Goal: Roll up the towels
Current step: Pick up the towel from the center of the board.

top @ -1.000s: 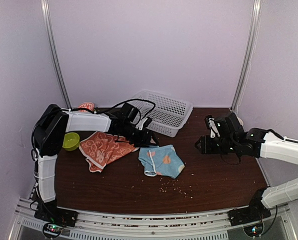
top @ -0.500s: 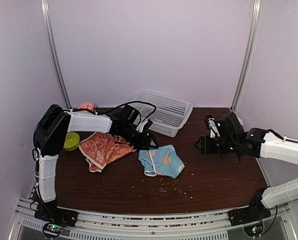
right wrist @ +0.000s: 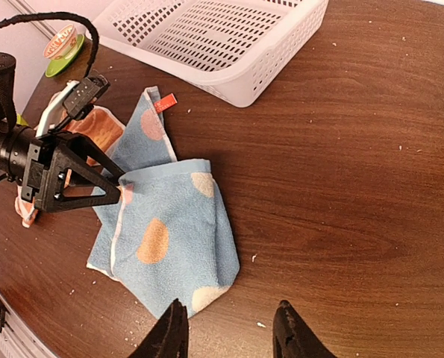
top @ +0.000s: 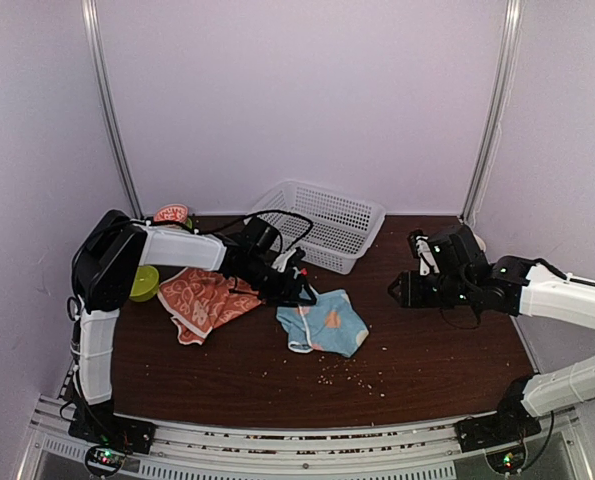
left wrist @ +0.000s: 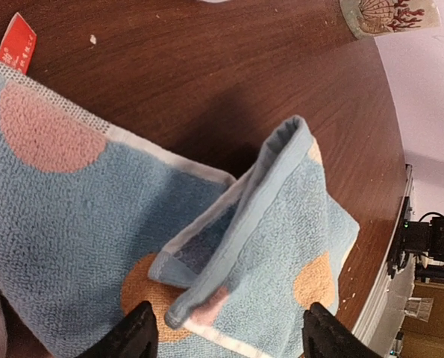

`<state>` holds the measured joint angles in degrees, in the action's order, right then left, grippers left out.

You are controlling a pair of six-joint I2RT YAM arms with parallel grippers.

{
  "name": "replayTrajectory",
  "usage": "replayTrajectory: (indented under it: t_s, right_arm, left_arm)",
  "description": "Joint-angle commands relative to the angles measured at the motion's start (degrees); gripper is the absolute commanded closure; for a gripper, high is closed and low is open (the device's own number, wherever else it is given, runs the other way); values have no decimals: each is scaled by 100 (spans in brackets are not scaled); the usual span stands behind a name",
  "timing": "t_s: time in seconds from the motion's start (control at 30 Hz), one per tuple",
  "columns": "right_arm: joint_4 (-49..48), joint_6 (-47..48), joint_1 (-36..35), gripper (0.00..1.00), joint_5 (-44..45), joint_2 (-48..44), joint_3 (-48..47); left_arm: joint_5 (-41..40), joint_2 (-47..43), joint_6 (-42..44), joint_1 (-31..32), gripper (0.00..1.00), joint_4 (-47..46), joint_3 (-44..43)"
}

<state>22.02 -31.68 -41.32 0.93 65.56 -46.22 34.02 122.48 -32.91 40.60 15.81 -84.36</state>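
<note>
**Arms:** two. The left arm (top: 177, 245) reaches in from the left side, and the right arm (top: 557, 295) comes in from the right.

**Table** (top: 427, 350): one, of dark brown wood.

**Crumbs** (top: 352, 375): a pale scatter too fine to count, on the near middle of the table just in front of the blue towel.

**Towels:** two, both unrolled, lying mid-table.
- **Blue towel** (top: 322, 322): at the centre. It is light blue terry with round peach and pink patches and a white border strip. A small red label (left wrist: 16, 41) sits at a far corner. The towel lies rumpled, with one corner turned up and over the rest as a raised flap (left wrist: 259, 201).
- **Orange towel** (top: 205, 300): just left of the blue one. It is orange-red with white swirls, and lies flat but creased. Its right corner runs under the left arm, so I cannot tell whether the two towels touch.

**Left jaws:** spread wide and gripping nothing. They hang over the blue towel's far-left edge, and the wrist view shows the flap between the two tips.

**Right jaws:** spread and empty, over bare table to the right, well apart from both towels.

**Bowls** (top: 144, 283): two, one green, at the left edge beside the left arm, and one patterned, in the far-left corner.

**Basket** (top: 327, 225): one, of white lattice plastic, at the far centre near the back wall.

**Cup** (top: 172, 213): one, pale with a red pattern, at the right edge behind the right arm.
</note>
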Motion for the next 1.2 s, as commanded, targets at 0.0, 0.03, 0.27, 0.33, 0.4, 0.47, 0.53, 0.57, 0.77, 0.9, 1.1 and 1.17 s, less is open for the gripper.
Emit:
replayTrajectory:
  t_s: [0.0, 0.03, 0.27, 0.33, 0.4, 0.47, 0.53, 0.57, 0.77, 0.9, 1.1, 1.17]
  right_arm:
    - [-73, -27, 45, 60, -8, -152, 116]
    - [-75, -23, 45, 60, 2, -163, 135]
    - [-118, -44, 50, 60, -27, -133, 131]
    - [-103, -28, 52, 60, -8, -140, 128]
    - [-88, -25, 54, 60, 4, -140, 138]
    - [-99, -27, 54, 60, -9, -116, 133]
    - [-123, -29, 54, 60, -29, -78, 129]
    - [-132, -33, 54, 60, -35, -64, 130]
    - [-117, -22, 54, 60, -32, -60, 81]
    - [-110, -13, 54, 60, -24, -48, 91]
    - [-113, -14, 54, 60, -38, -18, 86]
    - [-82, -6, 62, 60, -29, -25, 65]
  left_arm:
    - [-108, -276, 32, 27, 28, -420, 275]
    - [-139, -321, 37, 29, 23, -451, 294]
    - [-78, -108, 50, 31, 18, -338, 24]
    - [-21, -48, 31, 26, 20, -390, 20]
    - [83, -48, -11, 28, 25, -528, 41]
    - [197, -54, -61, 34, 30, -656, 34]
    - [280, -37, -89, 34, 36, -728, -14]
    - [299, -9, -91, 28, 38, -724, -47]
    - [238, 62, -5, 27, 29, -576, -34]
    - [250, 107, 8, 29, 27, -575, 46]
    - [375, 136, -72, 27, 49, -746, 97]
    - [386, 145, -56, 29, 58, -754, 87]
